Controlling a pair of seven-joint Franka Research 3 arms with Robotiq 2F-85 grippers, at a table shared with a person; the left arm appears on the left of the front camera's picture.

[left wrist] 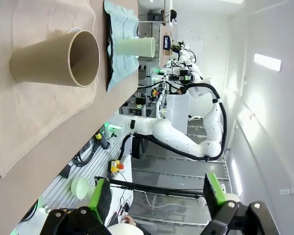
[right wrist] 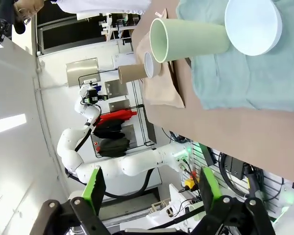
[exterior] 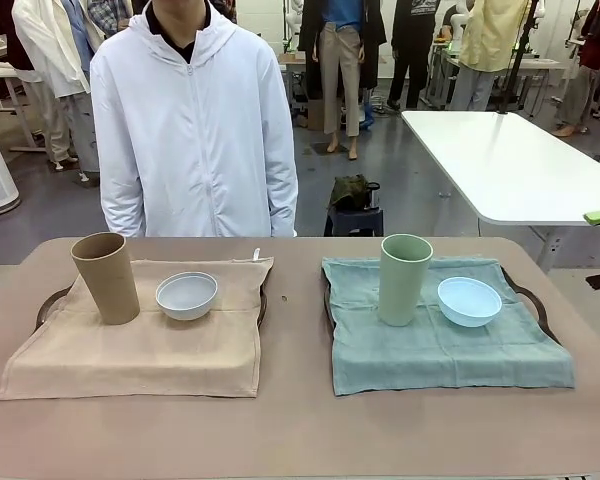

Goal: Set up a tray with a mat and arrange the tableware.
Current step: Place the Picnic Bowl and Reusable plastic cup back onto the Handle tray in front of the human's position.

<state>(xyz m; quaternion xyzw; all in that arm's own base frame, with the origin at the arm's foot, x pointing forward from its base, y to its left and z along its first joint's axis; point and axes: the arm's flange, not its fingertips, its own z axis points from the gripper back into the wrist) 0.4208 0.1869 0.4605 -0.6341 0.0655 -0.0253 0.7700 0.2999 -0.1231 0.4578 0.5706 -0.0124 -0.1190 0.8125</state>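
We found both settings laid out on the table [exterior: 300, 430]. On the left, a tan mat [exterior: 140, 345] covered a dark tray [exterior: 48, 300]; on its far part the tan tumbler [exterior: 107, 277] stood upright with the white bowl [exterior: 187, 295] just beside it on the right, apart from it. On the right, a green mat [exterior: 440, 345] covered a second tray [exterior: 532, 305], bearing the pale green tumbler [exterior: 404, 279] and, near its right, the light blue bowl [exterior: 469, 301]. The left end effector [left wrist: 156, 200] and the right end effector [right wrist: 149, 192] were held raised at the table's left and right sides, fingers apart and holding nothing. A person [exterior: 193, 120] stood at the far side. We judged the arrangement essentially complete; any next move would call only for small alignment of the tableware.
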